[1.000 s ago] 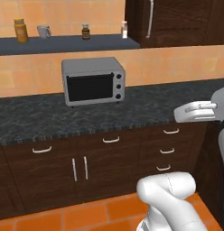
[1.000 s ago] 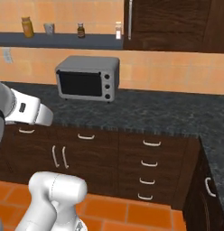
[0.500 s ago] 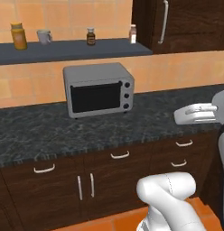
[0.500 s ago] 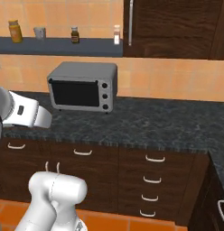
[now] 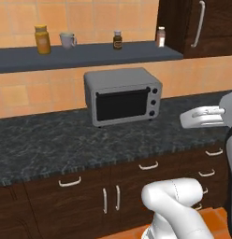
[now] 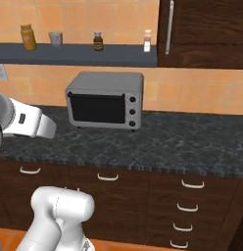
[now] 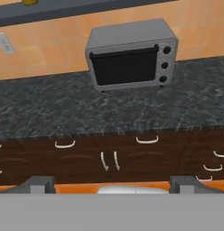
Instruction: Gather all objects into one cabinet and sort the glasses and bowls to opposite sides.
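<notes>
The dark two-finger gripper (image 7: pixel 111 184) hangs spread fully wide, holding nothing, facing the grey toaster oven (image 7: pixel 131 55). An off-white handled mug (image 5: pixel 67 40) stands on the dark wall shelf (image 5: pixel 90 54), left of the closed dark brown wall cabinet (image 5: pixel 202 25).

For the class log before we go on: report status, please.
Gripper open, empty, facing the toaster oven. One off-white mug on the wall shelf, among jars. Cabinet door shut, upper right. Nothing in the way.

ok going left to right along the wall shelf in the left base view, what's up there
orange-brown jar → off-white mug → small dark jar → pale shaker, then the cabinet door's white handle
</notes>
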You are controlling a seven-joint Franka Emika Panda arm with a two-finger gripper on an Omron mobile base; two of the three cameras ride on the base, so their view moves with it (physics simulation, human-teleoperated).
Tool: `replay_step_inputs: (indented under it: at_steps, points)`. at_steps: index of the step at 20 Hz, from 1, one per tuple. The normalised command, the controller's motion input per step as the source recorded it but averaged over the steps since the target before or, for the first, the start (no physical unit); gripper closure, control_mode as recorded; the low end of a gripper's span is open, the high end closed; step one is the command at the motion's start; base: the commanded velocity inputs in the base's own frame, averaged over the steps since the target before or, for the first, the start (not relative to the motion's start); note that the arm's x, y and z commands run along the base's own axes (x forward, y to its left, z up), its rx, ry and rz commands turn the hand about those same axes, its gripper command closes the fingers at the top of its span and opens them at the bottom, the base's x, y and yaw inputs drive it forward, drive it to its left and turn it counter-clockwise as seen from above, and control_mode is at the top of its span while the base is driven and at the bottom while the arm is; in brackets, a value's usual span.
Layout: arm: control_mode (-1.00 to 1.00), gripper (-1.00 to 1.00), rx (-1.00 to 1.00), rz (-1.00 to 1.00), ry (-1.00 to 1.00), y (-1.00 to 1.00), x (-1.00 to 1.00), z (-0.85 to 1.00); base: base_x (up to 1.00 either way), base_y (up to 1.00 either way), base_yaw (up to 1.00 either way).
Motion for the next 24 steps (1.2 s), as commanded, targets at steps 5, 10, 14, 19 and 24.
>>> replay_step_inputs:
  at_steps: [5,10,14,19,24]
  points:
    - [1.00,-1.00,0.00,0.00,0.00,0.00,0.00,0.00,0.44,0.63,0.03]
    - [1.00,-1.00,0.00,0.00,0.00,0.00,0.00,0.00,0.31,0.52,0.07]
    - [1.00,-1.00,0.00,0.00,0.00,0.00,0.00,0.00,0.35,0.16,0.08]
    - [1.00,-1.00,0.00,0.00,0.00,0.00,0.00,0.00,0.34,0.26,0.08]
    - [1.00,-1.00,0.00,0.00,0.00,0.00,0.00,0.00,0.55,0.21,0.04]
